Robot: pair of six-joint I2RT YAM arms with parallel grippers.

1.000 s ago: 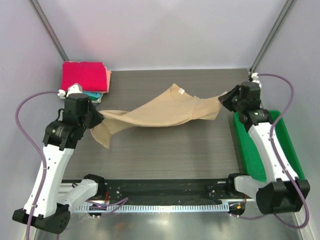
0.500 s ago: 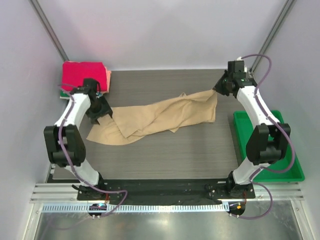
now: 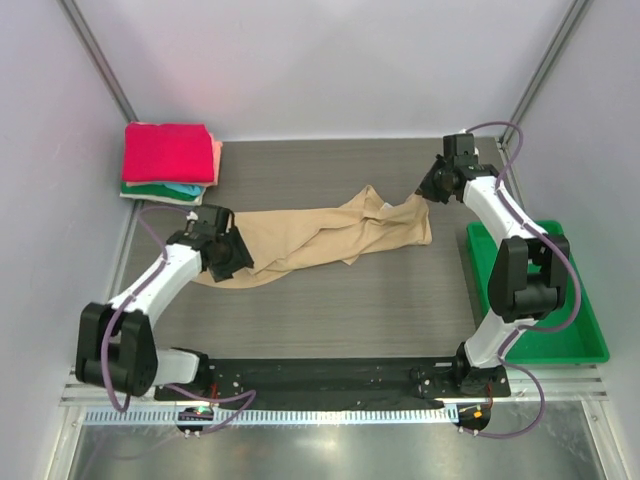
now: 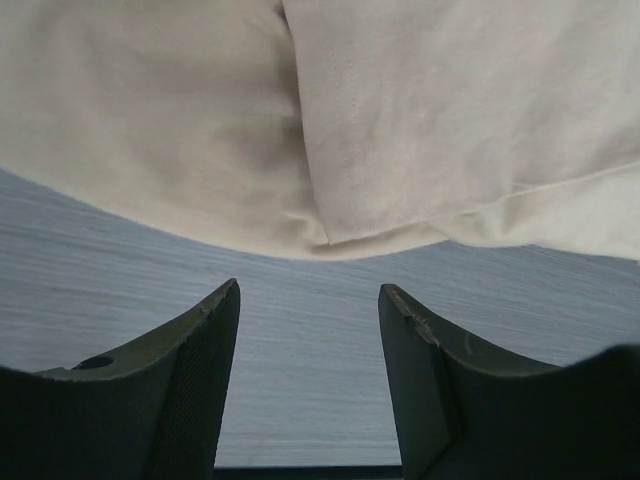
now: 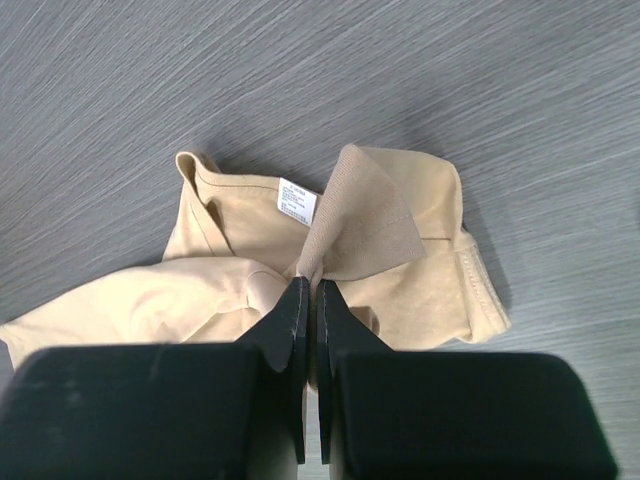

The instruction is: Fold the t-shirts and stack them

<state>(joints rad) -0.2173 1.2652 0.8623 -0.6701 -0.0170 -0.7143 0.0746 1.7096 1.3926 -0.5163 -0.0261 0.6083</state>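
Both arms, left arm (image 3: 150, 290) and right arm (image 3: 497, 205), are rocking white link shells with chunky black joints. Thin purple cables (image 3: 497, 125) are looping off each wrist. Left gripper (image 4: 310, 295) is showing dark wedge fingers (image 4: 195, 370) with textured pads, and right gripper (image 5: 307, 292) is looking plain black and boxy.

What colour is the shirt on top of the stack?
The top shirt is bright pink-red, seen best in the top external view.

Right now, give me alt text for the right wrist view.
The right end effector, shut, pinches a raised fold of a crumpled tan shirt lying on a gray wood-grain table. A white label shows by the collar.
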